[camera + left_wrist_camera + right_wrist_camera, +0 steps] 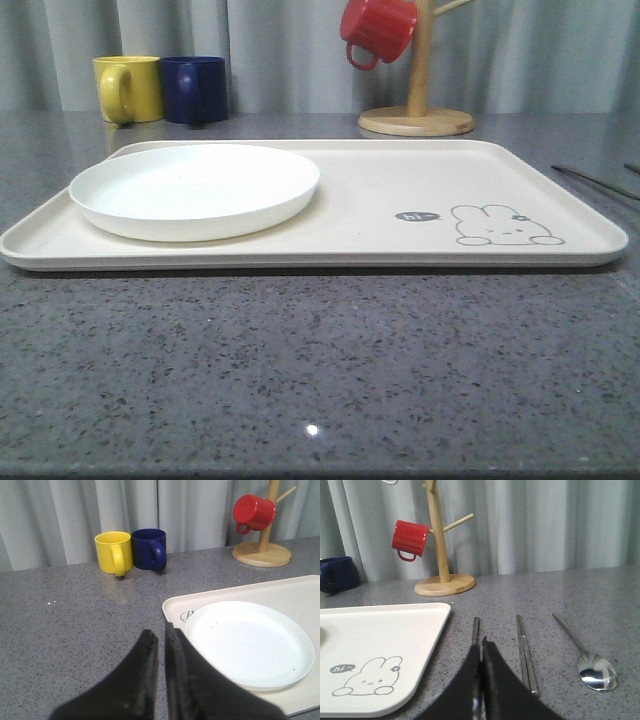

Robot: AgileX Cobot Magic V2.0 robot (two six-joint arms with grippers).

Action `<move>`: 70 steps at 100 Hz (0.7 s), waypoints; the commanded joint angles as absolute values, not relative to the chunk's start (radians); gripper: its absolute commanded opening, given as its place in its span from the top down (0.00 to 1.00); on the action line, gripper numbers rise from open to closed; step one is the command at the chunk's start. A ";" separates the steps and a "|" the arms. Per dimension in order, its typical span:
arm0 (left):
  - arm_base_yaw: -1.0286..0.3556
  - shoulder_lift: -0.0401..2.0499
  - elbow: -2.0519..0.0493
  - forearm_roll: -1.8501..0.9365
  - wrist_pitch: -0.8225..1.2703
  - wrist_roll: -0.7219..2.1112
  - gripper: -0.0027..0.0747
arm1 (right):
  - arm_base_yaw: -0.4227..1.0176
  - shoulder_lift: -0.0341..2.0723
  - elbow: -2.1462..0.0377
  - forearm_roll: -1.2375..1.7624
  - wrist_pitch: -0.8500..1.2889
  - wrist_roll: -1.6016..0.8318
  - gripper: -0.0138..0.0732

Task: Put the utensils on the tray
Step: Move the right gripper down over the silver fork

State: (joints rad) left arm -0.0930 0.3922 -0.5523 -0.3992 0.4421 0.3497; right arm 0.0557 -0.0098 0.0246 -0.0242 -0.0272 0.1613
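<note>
Fork (476, 628) lies directly ahead of the closed right pincer (481, 647).

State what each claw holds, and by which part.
Left claw: shut, nothing held. Right claw: shut, nothing held.

We saw our left gripper (160, 645) matte black with broad tapering fingers, right gripper (481, 655) black, slimmer.

Fork (476, 628), chopsticks (525, 652), spoon (590, 662) flat on counter (parallel), beside cream tray (415, 630).
</note>
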 commanded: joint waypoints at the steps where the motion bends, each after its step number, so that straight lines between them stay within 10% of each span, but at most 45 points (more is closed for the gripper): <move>1: -0.090 0.394 -0.572 -0.410 0.369 0.350 0.99 | 0.048 -0.024 0.027 -0.023 -0.115 0.154 0.92; 37: -0.090 0.396 -0.568 -0.410 0.377 0.350 0.99 | 0.048 -0.024 0.007 -0.023 -0.232 0.154 0.92; 70: -0.090 0.396 -0.568 -0.410 0.377 0.350 0.99 | 0.048 0.158 -0.402 -0.018 0.378 0.155 0.92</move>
State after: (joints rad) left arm -0.0930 0.3887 -0.5401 -0.3969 0.4440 0.3497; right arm 0.0557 0.0598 -0.2658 -0.0218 0.2817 0.1613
